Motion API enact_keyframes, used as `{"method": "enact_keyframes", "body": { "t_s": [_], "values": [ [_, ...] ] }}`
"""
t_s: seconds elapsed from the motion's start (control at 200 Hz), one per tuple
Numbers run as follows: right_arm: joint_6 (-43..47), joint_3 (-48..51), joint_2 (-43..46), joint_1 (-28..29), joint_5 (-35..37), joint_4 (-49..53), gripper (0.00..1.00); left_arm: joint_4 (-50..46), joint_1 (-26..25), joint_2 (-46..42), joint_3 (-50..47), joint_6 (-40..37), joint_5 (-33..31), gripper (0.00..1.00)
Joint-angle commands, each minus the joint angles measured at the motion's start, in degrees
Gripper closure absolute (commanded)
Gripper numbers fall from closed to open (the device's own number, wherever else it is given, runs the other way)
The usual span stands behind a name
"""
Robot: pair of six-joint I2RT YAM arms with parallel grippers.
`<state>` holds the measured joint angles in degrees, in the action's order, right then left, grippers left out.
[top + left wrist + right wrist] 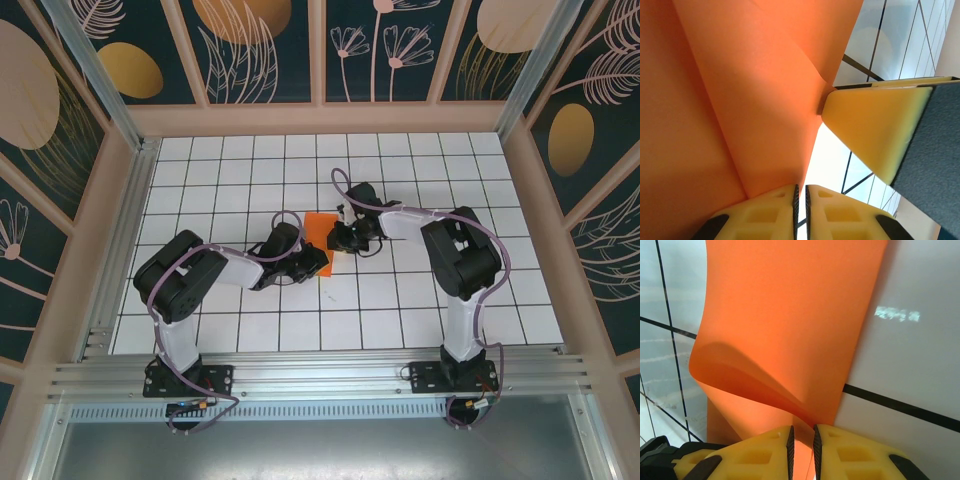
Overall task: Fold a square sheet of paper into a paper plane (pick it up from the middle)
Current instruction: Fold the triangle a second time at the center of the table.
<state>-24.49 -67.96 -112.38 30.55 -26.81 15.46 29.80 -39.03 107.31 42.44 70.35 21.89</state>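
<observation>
The square sheet of paper (322,230) sits in the middle of the white tiled counter (420,300), between the two arms. From above it shows as a small orange oblong, folded over on itself. Its long axis runs roughly from the near side of the counter to the far side. It has no clear point or nose yet.

The left gripper (310,262) is at the sheet's near-left corner and the right gripper (345,238) is at its right edge.

In the left wrist view, the left gripper (801,200) has its jaws drawn almost together. The paper's edge runs down into them, so it seems to be pinched there. One of the right gripper's yellow fingers (870,130) presses the paper at a crease.

In the right wrist view, the right gripper (802,450) is partly open with the sheet between its jaws. Orange shows in the narrow gap between its jaws. The paper stretches away from that gripper, and its left side is curled up in a soft roll.
</observation>
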Motion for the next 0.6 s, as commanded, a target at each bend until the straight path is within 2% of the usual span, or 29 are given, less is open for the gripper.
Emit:
{"method": "enact_keyframes", "body": {
  "t_s": [0.0,0.595],
  "values": [
    [0.5,-1.4,2.4,-0.4,1.5,1.4,0.78,-2.3,-0.3,0.1,-0.6,-0.2,-1.7,0.84],
    [2.0,-3.6,-0.3,-0.4,3.0,2.3,0.76,-1.8,-0.2,-0.1,-0.2,-0.4,-0.8,0.83]
  ]
}}
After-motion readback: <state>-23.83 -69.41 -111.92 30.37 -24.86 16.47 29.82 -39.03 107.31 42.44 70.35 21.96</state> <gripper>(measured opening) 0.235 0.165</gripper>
